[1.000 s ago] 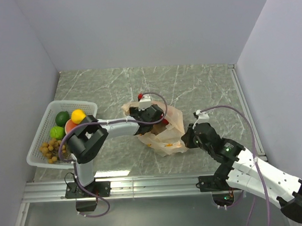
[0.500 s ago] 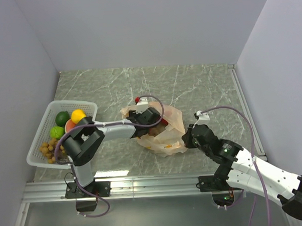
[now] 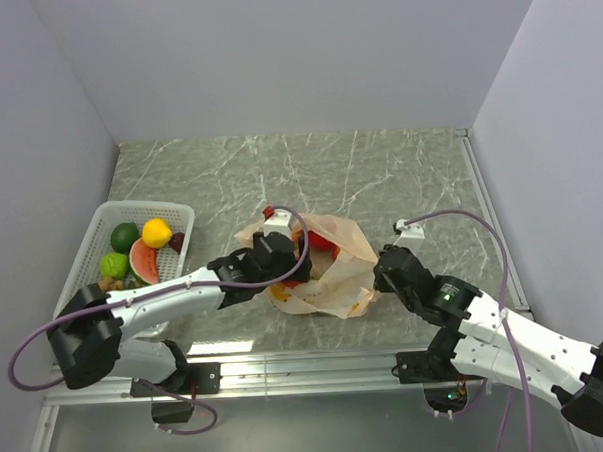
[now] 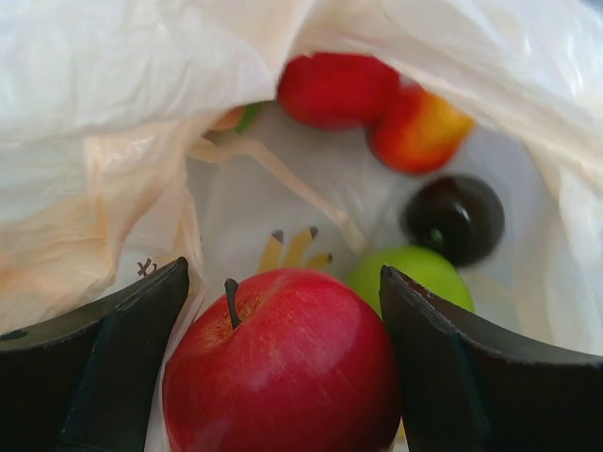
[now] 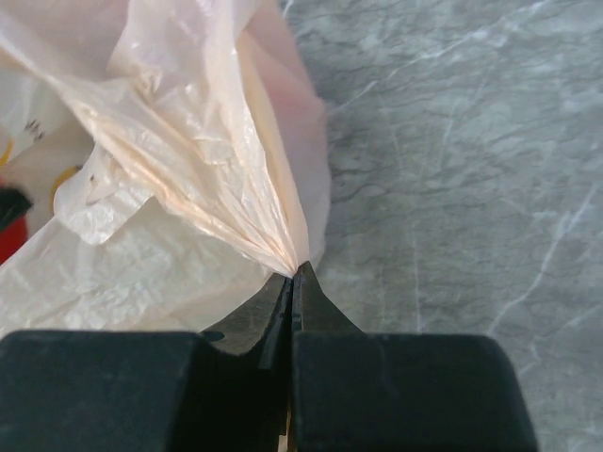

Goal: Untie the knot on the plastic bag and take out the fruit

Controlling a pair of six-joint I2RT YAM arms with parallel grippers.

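The pale-peach plastic bag lies open mid-table; no knot shows. My left gripper is in the bag's left mouth, its black fingers closed on a red apple. Behind it inside the bag lie a green apple, a dark purple fruit, a red fruit and a peach-orange one. My right gripper is shut on a bunched fold of the bag's right edge, fingertips pinched together.
A white lattice basket stands at the left with a yellow lemon, two green fruits, a watermelon slice and tan berries. Grey walls close in left, back and right.
My left arm has drawn back toward the near left, its gripper sliding from the bag's far side to its left mouth. The bag has spread wider. The right gripper has kept its hold.
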